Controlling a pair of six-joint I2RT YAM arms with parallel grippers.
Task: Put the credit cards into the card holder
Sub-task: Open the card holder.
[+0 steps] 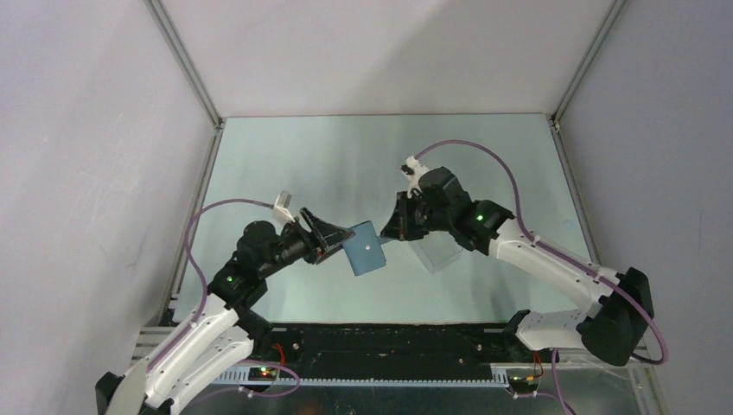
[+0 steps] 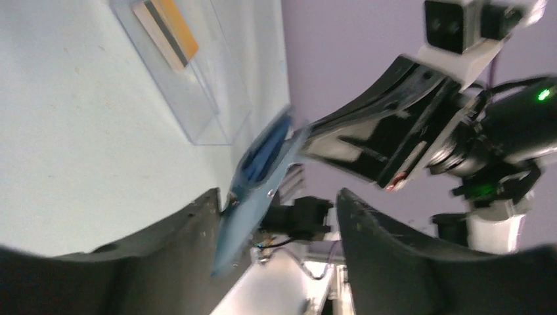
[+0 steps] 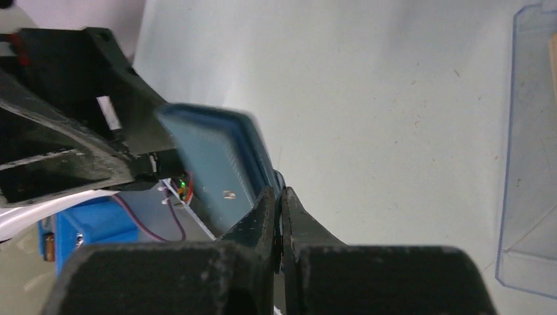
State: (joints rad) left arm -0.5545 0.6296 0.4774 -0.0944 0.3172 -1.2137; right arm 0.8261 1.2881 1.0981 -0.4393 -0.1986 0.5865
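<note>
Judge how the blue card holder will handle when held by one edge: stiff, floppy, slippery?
The card holder is probably fairly stiff: it juts from the right gripper, pinched at one edge, without drooping. It looks thin and likely light. With the left gripper open around it, so narrow a pinch might let it pivot or slip.
</note>
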